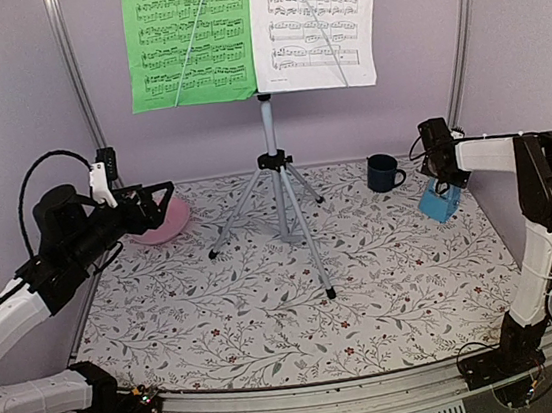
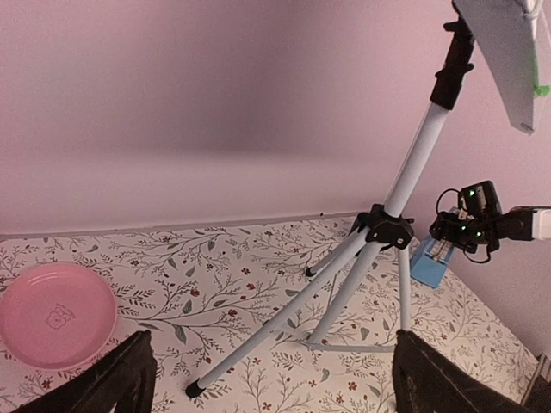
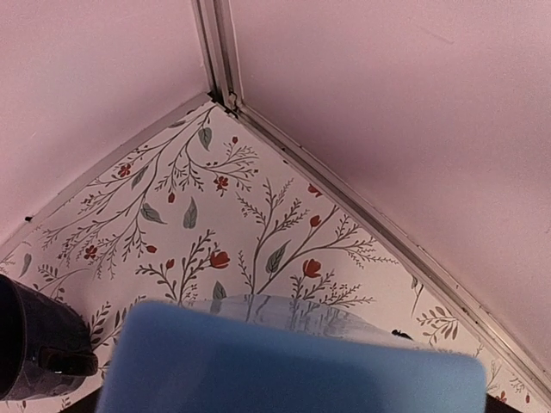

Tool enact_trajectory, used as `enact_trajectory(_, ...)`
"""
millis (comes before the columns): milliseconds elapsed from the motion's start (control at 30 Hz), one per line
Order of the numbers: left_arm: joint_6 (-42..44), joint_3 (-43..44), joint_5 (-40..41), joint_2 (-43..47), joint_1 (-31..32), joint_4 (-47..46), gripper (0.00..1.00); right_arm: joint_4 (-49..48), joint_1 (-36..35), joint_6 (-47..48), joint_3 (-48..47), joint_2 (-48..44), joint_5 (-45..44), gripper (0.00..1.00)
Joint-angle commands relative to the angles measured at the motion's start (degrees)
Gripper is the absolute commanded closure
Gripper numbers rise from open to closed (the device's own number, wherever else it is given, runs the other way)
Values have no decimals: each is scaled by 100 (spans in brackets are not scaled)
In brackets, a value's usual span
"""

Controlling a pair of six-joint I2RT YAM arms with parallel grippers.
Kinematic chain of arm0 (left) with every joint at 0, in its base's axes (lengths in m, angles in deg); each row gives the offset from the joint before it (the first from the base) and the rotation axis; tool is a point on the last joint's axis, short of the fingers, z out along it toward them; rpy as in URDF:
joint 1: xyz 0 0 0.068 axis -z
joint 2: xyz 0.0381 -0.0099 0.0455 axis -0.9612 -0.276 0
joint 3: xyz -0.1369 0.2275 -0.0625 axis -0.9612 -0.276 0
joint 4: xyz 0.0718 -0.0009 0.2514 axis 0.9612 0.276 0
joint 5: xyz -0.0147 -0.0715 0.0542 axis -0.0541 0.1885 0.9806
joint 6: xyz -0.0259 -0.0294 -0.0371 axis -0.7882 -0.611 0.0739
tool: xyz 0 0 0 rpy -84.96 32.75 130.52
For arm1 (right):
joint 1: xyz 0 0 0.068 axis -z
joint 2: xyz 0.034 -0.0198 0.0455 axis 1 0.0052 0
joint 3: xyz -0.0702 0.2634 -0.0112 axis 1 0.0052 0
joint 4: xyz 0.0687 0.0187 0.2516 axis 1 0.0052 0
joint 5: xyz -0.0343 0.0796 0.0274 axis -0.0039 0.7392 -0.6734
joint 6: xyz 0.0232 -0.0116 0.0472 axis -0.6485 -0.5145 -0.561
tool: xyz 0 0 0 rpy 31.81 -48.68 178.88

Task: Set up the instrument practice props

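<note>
Right hand [image 1: 443,186] directly over light-blue metronome [image 1: 440,204], cannot tell whether grasping it

The top view is bright and even, without a clear direction of light; the legs of the music stand [image 1: 268,127] throw only faint shadows on the table [image 1: 416,280], and the white sheet-music page [image 1: 316,20] is bright but legible. Both wrist views have a pink cast. In the left one the wall [image 2: 215,103] is smooth with a darker band, and the fingers [image 2: 120,379] of the left pincer [image 2: 274,344] are black shapes without detail. In the right one the metronome [image 3: 284,361] is very near and blurred, while the table pattern behind it is sharp.
</note>
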Motion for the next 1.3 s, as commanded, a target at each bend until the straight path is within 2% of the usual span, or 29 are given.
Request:
enact_trajectory(0,-39,-70,-36,123,11,-92,5,-57,10,-142,-33,-125,37,19)
enact_trajectory(300,30,-201,-77,136,11,-104,1,-382,-36,394,377,-799,524,35)
enact_trajectory(667,65,-267,-348,-108,11,-164,1,-668,-277,1366,1087,-1995,1545,41)
enact_trajectory(900,-197,-655,-688,-106,142,-629,1,-825,-451,1938,1780,-3026,2919,45)
enact_trajectory(1267,246,-930,-585,-398,853,-926,1,-1037,-1029,2447,2577,-4322,5586,47)
